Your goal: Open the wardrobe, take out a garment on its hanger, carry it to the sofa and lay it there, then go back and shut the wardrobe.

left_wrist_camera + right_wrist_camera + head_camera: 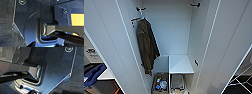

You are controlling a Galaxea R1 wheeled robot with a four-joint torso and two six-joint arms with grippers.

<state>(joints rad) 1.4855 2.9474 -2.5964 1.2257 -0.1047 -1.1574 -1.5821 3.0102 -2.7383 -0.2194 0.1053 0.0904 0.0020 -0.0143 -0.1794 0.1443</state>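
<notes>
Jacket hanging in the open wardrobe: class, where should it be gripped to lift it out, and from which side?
Grip the jacket at its collar, just under the hook, coming from the open front of the wardrobe. It hangs limp against the left wall, so lower cloth would probably just stretch.

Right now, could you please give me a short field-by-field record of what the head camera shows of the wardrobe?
wardrobe: white, both doors swung open
hanging: one olive-brown jacket at the left side, on a hook
black garment: not seen inside
lower left: bin with bottles and mixed items
lower right: shelf with a basket under it
far left: blue bin lid beside the open door
grippers: fingers not discernible in the wrist views
</notes>
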